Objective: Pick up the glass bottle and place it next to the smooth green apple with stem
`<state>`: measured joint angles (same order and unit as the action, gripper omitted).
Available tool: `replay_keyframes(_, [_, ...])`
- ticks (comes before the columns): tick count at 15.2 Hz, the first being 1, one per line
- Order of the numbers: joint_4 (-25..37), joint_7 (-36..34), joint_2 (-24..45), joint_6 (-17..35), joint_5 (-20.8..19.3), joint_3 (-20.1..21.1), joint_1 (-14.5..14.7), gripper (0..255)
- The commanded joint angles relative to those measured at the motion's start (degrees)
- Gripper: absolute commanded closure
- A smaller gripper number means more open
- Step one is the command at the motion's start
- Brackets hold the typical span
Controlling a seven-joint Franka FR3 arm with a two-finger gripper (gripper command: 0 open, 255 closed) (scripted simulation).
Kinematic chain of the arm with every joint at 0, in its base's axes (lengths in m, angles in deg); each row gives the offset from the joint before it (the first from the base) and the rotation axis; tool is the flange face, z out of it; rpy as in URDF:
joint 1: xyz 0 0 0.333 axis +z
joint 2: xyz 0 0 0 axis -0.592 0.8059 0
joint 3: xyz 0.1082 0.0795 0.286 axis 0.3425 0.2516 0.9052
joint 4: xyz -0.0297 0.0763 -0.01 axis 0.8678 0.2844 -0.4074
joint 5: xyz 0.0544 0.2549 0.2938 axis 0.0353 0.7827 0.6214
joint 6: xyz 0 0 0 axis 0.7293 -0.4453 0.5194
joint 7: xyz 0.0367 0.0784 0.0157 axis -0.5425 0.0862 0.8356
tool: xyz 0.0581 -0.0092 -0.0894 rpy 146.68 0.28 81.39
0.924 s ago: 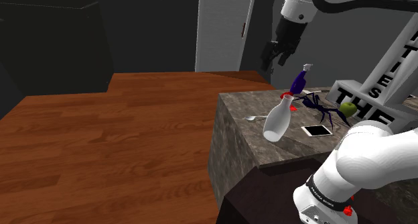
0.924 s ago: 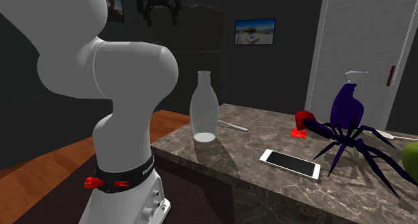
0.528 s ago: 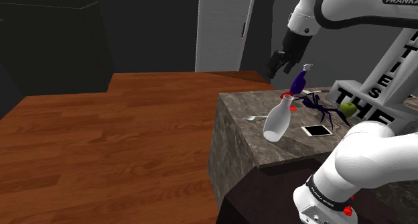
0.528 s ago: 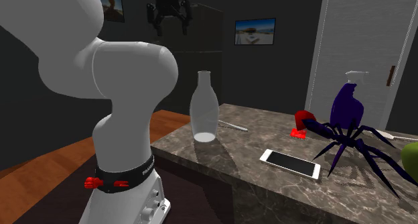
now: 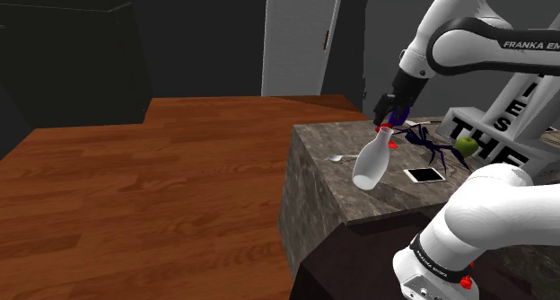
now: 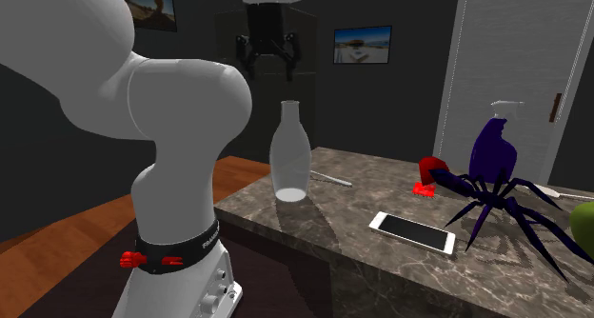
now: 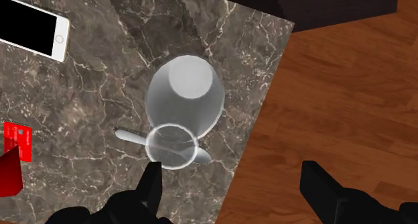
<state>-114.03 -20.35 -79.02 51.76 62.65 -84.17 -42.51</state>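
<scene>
The clear glass bottle [image 5: 373, 159] [image 6: 289, 154] [image 7: 184, 102] stands upright near the marble counter's edge. My gripper [image 5: 391, 108] [image 6: 269, 59] [image 7: 234, 186] hangs open just above its neck, holding nothing. In the wrist view one finger [image 7: 151, 182] sits by the bottle's mouth and the other [image 7: 321, 189] hangs over the wooden floor. The green apple [image 5: 466, 145] [image 6: 583, 228] lies at the counter's far end, beyond a purple toy spider [image 5: 431, 141] [image 6: 495, 197].
Around the bottle on the marble counter [image 6: 362, 259] lie a white phone [image 5: 424, 174] [image 6: 412, 231] [image 7: 30, 31], a spoon [image 6: 328, 179] [image 7: 134, 135] and a red object [image 6: 430, 173] [image 7: 17, 149]. A purple spray bottle [image 6: 495, 149] stands behind the spider. Block letters [image 5: 489, 132] rise behind the apple.
The gripper has come down from high above and moved closer to the bottle's top, staying open. The bottle and the other objects have not moved.
</scene>
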Motion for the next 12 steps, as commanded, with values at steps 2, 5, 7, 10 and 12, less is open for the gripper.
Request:
replay_keyframes(2, [-3.4,2.7,-0.6,2.7,-2.6,-3.9,-2.5,0])
replay_keyframes(5, [-5.7,4.1,-0.5,5.0,-4.2,-6.1,-3.9,0])
replay_keyframes(7, [-7.0,4.1,0.0,6.8,-4.5,-6.5,-4.0,0])
replay_keyframes(10, [-8.8,4.0,1.1,9.6,-5.1,-7.1,-4.2,0])
replay_keyframes(12, [-9.7,4.0,1.7,11.1,-5.4,-7.5,-4.3,0])
